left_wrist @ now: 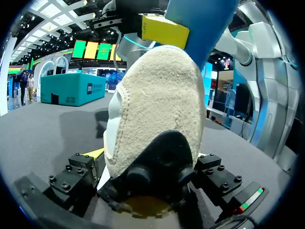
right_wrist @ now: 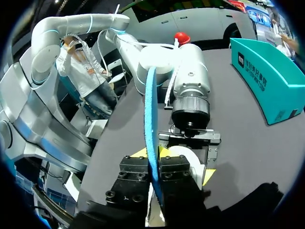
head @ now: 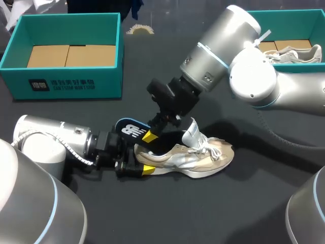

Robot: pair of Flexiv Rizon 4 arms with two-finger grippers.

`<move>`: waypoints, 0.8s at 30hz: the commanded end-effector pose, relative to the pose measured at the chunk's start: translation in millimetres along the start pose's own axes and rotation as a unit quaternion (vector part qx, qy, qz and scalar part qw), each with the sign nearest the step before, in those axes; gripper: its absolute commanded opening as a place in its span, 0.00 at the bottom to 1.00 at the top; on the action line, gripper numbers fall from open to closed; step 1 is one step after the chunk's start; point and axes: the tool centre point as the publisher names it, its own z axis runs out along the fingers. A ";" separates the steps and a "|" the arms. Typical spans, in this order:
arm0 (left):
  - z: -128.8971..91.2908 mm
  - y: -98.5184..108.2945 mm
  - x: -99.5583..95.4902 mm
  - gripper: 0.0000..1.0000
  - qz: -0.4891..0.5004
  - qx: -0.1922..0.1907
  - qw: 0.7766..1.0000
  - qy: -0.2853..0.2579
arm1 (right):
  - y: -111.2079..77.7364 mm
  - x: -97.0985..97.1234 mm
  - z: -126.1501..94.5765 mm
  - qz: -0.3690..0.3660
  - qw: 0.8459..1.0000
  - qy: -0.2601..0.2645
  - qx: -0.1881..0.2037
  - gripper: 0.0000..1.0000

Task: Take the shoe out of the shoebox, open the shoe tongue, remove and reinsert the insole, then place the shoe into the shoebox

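A beige and white shoe (head: 195,155) lies on its sole on the dark table, toe to the right. Its heel (left_wrist: 157,124) sits between the wide-spread fingers of my left gripper (head: 136,165), which stands open around it; in the left wrist view this gripper's fingers show on both sides of the heel. My right gripper (head: 152,133) hangs just above the heel opening, shut on a blue insole (head: 129,128) that sticks up and out to the left. In the right wrist view the insole (right_wrist: 151,119) runs edge-on between my right gripper's (right_wrist: 155,167) fingers.
A teal shoebox (head: 66,84) with cardboard inside stands at the back left. A second teal box (head: 304,18) at the back right holds another pale shoe (head: 297,53). A small tan object (head: 139,29) lies at the back middle.
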 end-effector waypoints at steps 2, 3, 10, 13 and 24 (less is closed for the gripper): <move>-0.9 4.8 1.9 0.00 0.000 0.000 1.000 -0.001 | -2.7 4.0 -5.4 -0.002 1.000 -0.001 -0.003 0.00; -0.9 4.8 1.9 0.00 0.000 0.000 1.000 -0.001 | -2.7 4.0 -5.4 -0.002 1.000 -0.001 -0.003 0.00; -0.9 4.8 1.9 0.00 0.000 0.000 1.000 -0.001 | -2.7 4.0 -5.4 -0.002 1.000 -0.001 -0.003 0.00; -0.9 4.8 1.9 0.00 0.000 0.000 1.000 -0.001 | 11.0 17.2 -11.7 -0.026 0.999 -0.006 -0.036 0.00; -0.9 4.8 1.9 0.00 0.000 0.000 1.000 -0.001 | 63.1 49.7 -60.6 -0.103 0.981 0.080 -0.144 0.00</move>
